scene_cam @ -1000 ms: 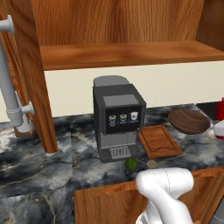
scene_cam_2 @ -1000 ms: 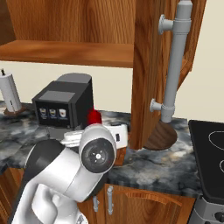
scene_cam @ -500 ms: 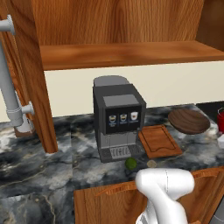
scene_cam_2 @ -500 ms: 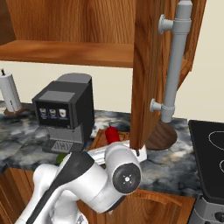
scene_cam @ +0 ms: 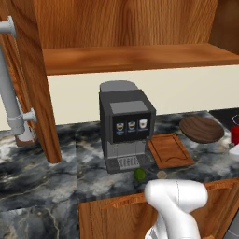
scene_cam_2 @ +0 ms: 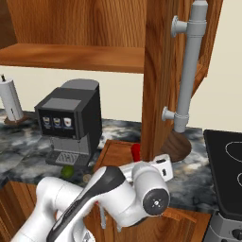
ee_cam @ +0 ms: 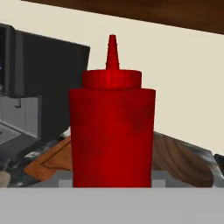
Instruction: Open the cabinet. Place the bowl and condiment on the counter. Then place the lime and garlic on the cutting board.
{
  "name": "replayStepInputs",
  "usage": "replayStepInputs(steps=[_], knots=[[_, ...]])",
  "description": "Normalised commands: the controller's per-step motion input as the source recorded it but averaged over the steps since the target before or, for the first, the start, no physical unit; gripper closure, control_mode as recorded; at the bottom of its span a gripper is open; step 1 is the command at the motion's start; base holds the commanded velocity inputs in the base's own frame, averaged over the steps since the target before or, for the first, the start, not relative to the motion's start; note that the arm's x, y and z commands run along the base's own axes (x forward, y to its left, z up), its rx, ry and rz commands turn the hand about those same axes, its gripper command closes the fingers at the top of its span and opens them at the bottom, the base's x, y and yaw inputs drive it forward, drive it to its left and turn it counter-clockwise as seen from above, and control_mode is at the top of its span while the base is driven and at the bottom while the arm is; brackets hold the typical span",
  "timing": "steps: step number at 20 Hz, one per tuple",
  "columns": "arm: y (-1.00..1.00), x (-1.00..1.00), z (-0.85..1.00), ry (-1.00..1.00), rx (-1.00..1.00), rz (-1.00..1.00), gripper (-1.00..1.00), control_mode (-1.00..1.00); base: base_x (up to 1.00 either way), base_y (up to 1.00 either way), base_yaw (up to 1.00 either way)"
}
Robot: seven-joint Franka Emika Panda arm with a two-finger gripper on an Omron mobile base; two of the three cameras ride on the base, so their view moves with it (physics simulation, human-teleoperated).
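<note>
While the cabinet point(scene_cam: 32, 79) stands open above the counter point(scene_cam: 56, 177), the condiment point(ee_cam: 112, 131) sits upright and close before the hand camera, pinched at its base by the gripper point(scene_cam_2: 163, 166). In the left base view the red bottle point(scene_cam: 235, 135) shows at the right edge beside the bowl point(scene_cam: 201, 129); 1 second ago it was higher there. Seen from the right base view, the arm has swung right and lower since the earlier frames, its white hand now just beside the cabinet door. The bowl rests on the counter to the right of the cutting board point(scene_cam: 170, 150). The lime point(scene_cam: 139, 174) and garlic point(scene_cam: 162, 175) lie in front of the coffee machine point(scene_cam: 125, 125), off the board.
</note>
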Motion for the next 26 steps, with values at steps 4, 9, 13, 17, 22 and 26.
replayStepInputs(steps=[4,9,13,17,22,26], knots=[[-0.54,0.48,-0.44,0.00,0.05,0.00,1.00,-1.00,0.00,0.00,0.00],[-0.50,0.39,-0.56,0.00,0.09,0.00,1.00,-1.00,0.00,0.00,0.00],[-0.40,0.55,-0.32,0.00,0.06,0.01,1.00,-1.00,0.00,0.00,0.00],[-0.33,0.60,-0.32,0.00,0.05,0.04,1.00,-1.00,0.00,0.00,0.00],[-0.29,0.40,-0.46,0.00,0.03,0.06,1.00,-1.00,0.00,0.00,0.00],[-0.29,0.30,-0.46,-0.01,0.00,0.07,1.00,-1.00,0.00,0.00,0.00]])
